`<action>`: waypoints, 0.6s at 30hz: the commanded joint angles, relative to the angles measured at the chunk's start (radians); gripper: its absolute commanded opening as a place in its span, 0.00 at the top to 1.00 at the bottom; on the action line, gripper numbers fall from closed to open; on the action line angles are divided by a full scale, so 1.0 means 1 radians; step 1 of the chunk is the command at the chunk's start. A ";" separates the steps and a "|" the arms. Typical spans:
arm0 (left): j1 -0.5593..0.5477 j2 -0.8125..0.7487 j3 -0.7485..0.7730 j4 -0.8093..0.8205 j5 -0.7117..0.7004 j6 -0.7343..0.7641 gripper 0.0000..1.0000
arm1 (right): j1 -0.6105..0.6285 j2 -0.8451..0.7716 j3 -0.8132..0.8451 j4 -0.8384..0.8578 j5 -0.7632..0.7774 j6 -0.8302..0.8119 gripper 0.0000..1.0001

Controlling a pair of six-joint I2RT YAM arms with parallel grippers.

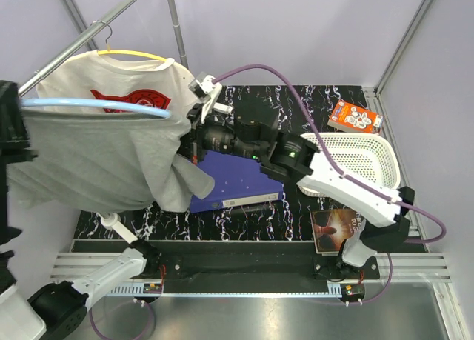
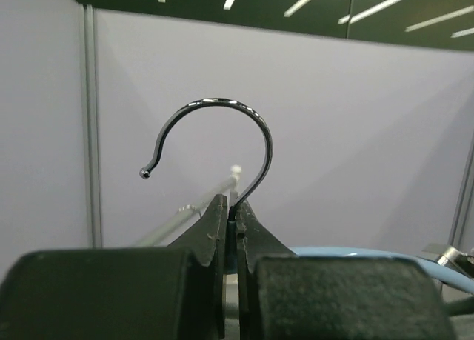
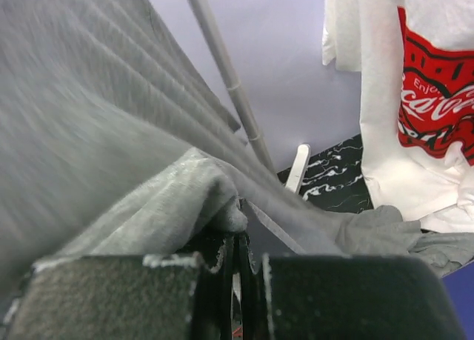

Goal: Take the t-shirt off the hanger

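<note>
While the left gripper [image 2: 233, 207] has its two fingers pressed together on the neck of the metal hook [image 2: 216, 101], just below the curve, the hanger [image 1: 96, 104] is held up in the air at the left side of the table [image 1: 311, 110], clear of the rail [image 1: 81, 36]. Its pale blue bar runs roughly left to right in the top view, with one tip pointing toward the right arm. The grey t-shirt [image 1: 89, 162] is draped over that bar and hangs down from it, its lower folds reaching toward the blue folder [image 1: 237, 181] lying on the table. The right gripper [image 1: 194, 144] reaches in from the right and sits just past and a little below the hanger's nearer tip, so the shirt lies to its left and the bar's long axis points almost straight at it. Its wrist view shows the fingers closed on a bunched fold of grey cloth [image 3: 185, 199], with no gap showing between them. The right arm is therefore the one placed to draw the shirt off, and I judge that the pull needs to go outward along the bar, away from the left gripper, so that the shoulder slips over the tip rather than catching on it. Farther back, a white t-shirt [image 1: 118, 77] with a red print hangs on a yellow hanger [image 1: 137, 55] on the rail, just beside the grey one and near enough to be brushed.
</note>
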 commanded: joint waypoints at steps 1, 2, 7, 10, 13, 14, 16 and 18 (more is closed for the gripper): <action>0.001 -0.003 -0.130 0.035 -0.089 0.042 1.00 | -0.051 0.134 -0.054 0.202 -0.001 0.116 1.00; 0.003 -0.022 -0.157 0.032 -0.109 0.072 1.00 | -0.058 0.159 -0.051 0.222 -0.055 0.141 1.00; 0.001 -0.118 -0.302 0.061 -0.176 0.131 1.00 | -0.057 0.297 -0.066 0.353 -0.219 0.248 1.00; 0.000 -0.159 -0.341 0.044 -0.198 0.137 1.00 | -0.052 0.360 -0.089 0.382 -0.305 0.299 1.00; 0.000 -0.174 -0.388 0.012 -0.216 0.145 1.00 | -0.052 0.393 -0.072 0.235 -0.303 0.285 0.87; 0.000 -0.178 -0.399 0.000 -0.225 0.149 1.00 | -0.052 0.387 -0.080 0.205 -0.290 0.273 0.79; 0.000 -0.193 -0.434 -0.011 -0.274 0.165 1.00 | -0.055 0.358 -0.115 0.116 -0.251 0.233 0.55; 0.000 -0.205 -0.462 0.002 -0.337 0.177 1.00 | -0.058 0.327 -0.179 0.063 -0.229 0.200 0.43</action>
